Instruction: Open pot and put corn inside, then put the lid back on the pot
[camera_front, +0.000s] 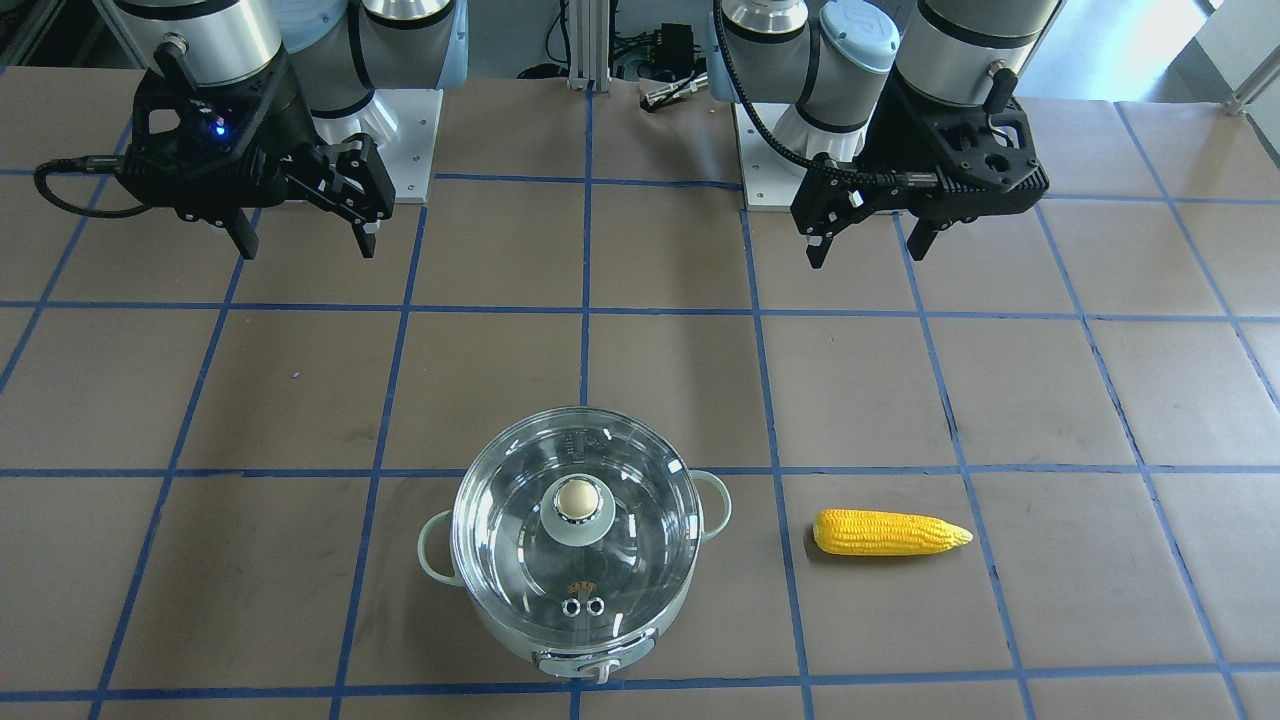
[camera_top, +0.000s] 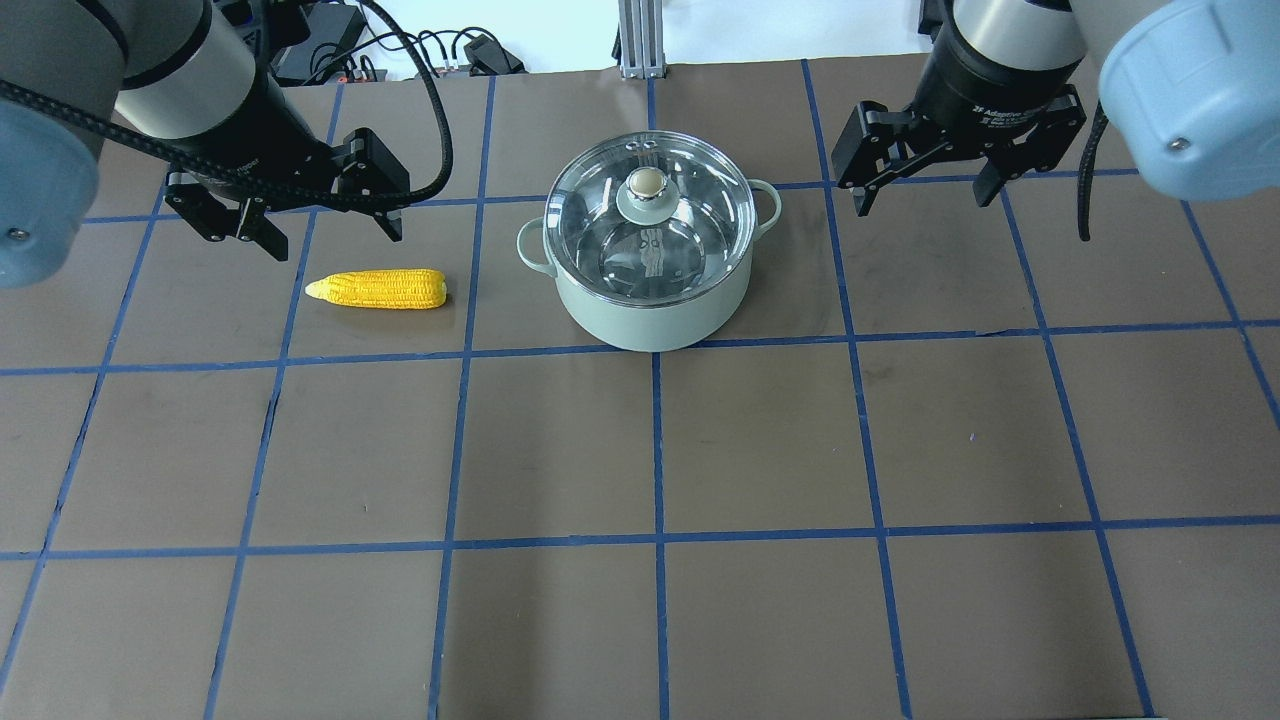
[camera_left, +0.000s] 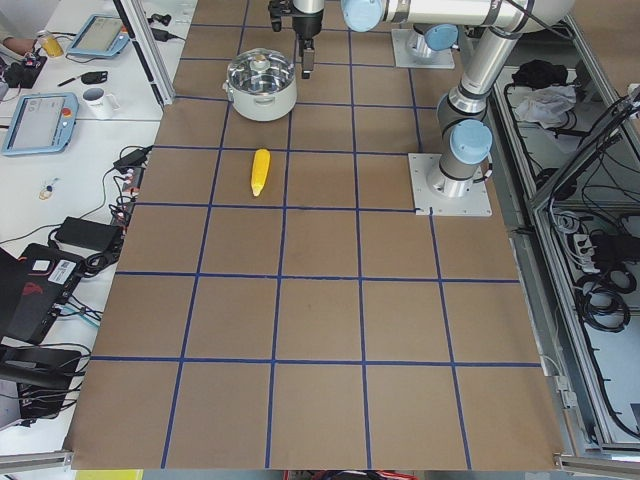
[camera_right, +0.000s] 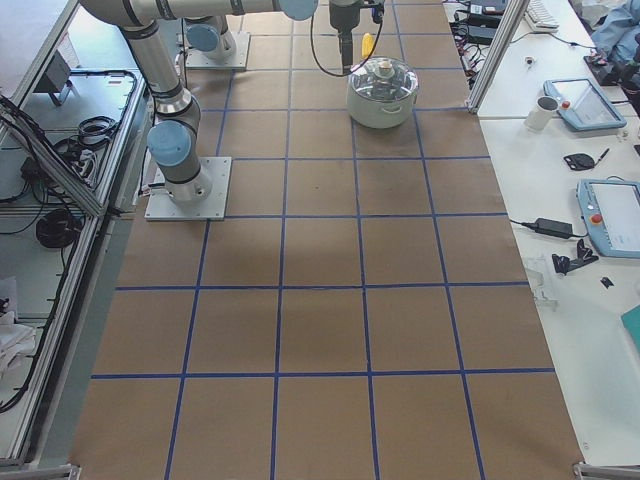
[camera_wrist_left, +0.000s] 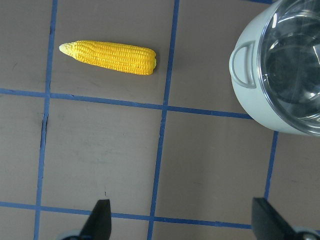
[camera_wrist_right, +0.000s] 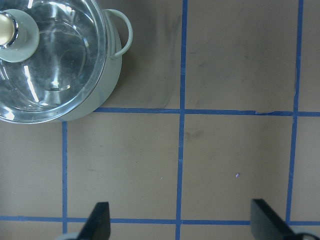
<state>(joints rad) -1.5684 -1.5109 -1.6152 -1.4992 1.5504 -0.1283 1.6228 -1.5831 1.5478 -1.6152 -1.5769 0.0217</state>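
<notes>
Hovering: left end effector (camera_top: 331, 236) spread; right end effector (camera_top: 923, 200) spread, collar (camera_top: 1005, 108) reading "Adaptive"; lid (camera_top: 700, 215) on pot (camera_top: 650, 318).

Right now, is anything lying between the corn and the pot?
No object. In the overhead view, only bare brown table and one blue tape line separate the corn from the pot; the left wrist view shows the same.

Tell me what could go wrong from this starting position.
1. The lid's ball knob is small and round; the open right gripper could slip off it.
2. The corn is tapered and lies loose beside the pot; it may roll away from the open left gripper.
3. Long corn might stick out of the pot and block the lid.
</notes>
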